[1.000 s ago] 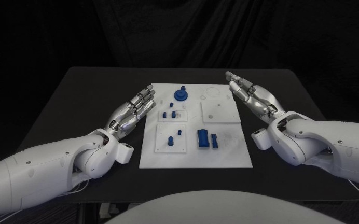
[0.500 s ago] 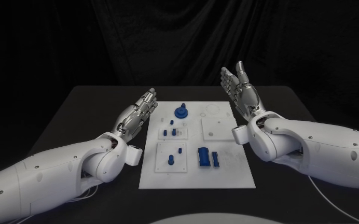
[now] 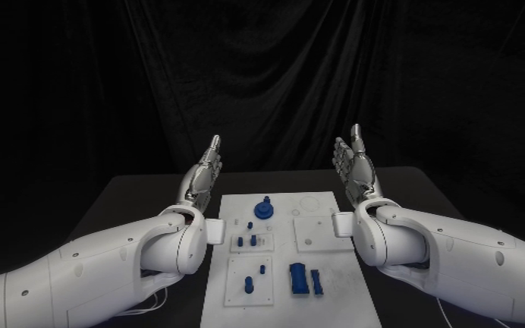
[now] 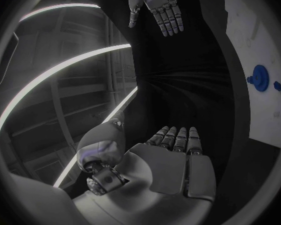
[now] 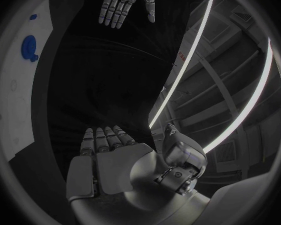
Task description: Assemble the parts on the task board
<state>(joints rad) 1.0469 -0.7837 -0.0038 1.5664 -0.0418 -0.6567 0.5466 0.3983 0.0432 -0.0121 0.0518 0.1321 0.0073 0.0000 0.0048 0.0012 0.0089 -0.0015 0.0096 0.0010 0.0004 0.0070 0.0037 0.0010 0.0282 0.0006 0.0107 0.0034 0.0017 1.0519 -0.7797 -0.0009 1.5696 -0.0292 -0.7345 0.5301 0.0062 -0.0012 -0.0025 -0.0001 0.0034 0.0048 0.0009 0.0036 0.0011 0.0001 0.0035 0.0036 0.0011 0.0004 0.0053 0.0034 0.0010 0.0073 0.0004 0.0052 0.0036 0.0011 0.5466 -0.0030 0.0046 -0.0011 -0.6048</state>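
Left hand [image 3: 203, 170], right hand [image 3: 354, 162]: fingers straight, empty | black table [image 3: 131, 191] | dark curtain [image 3: 262, 55]

A black worktop [image 3: 143, 191] carries the things. Directly on it lies the white task board [image 3: 339, 298], flat at the worktop's middle and running lengthwise from the far side toward the near edge. Bare black worktop shows on both sides of the task board and in a narrow strip beyond its far edge. The task board bears smaller raised white plates and small blue parts [image 3: 297, 279], among them a round blue part [image 3: 262, 209] close to its far edge.
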